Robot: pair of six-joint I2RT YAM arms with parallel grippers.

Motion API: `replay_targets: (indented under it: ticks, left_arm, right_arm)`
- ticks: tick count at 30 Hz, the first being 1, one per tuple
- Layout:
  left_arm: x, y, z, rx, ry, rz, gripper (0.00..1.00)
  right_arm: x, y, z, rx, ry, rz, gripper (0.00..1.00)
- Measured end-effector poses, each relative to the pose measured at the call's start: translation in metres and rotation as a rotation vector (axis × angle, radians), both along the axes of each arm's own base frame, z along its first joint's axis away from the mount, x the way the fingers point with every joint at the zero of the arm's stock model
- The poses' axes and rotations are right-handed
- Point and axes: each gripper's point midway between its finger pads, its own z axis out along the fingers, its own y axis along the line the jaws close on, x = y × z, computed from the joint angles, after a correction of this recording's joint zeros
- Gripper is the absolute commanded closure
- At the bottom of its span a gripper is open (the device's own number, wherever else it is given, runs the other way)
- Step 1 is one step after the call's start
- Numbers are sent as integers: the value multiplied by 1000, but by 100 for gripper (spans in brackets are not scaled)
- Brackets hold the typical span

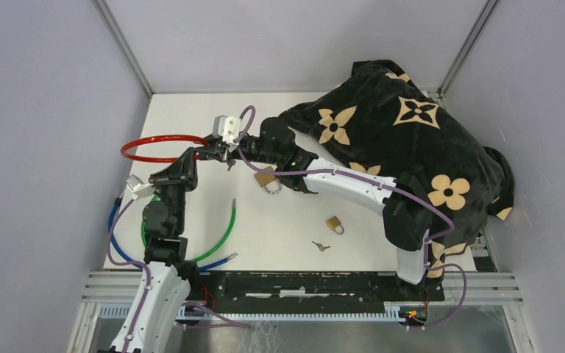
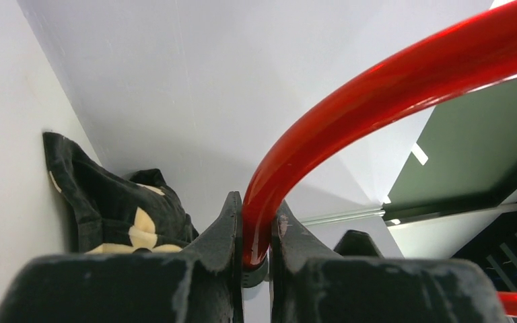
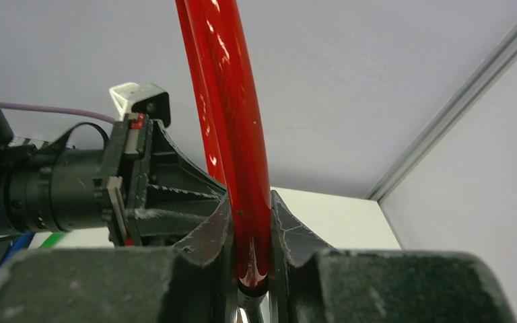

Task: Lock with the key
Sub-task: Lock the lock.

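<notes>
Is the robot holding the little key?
No, the key lies loose on the table, while the left fingers and right fingers both pinch the red cable.

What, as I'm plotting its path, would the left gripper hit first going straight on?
The red cable clamped in the left gripper; beyond it, likely the grey wall, the black blanket aside.
</notes>
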Motion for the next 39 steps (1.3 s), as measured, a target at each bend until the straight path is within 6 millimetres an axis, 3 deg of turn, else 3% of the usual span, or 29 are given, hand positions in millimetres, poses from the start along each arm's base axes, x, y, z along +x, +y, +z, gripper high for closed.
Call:
replay_targets:
  ticks: [6,13,24,27,32,39]
  left_arm:
    - [3,-1,-12,21,48,1,98]
    - [2,-2,-9,46,30,-1,98]
    - [-7,-10,12,138,-69,-14,98]
    - [-13,-14,24,143,-121,-31,98]
    - [-18,-16,33,175,-166,-28,98]
    - [-36,-15,63,330,-327,44,98]
  right_arm:
    - [10,-9,-21,-48,32,-21,86]
    - [5,-9,-13,-35,88,3,73]
    - [3,-11,-2,-18,143,-5,50]
    - [1,-11,-9,-43,162,-2,45]
    - [-5,-15,-1,-47,144,13,42]
    - [-27,-29,7,-72,76,94,41]
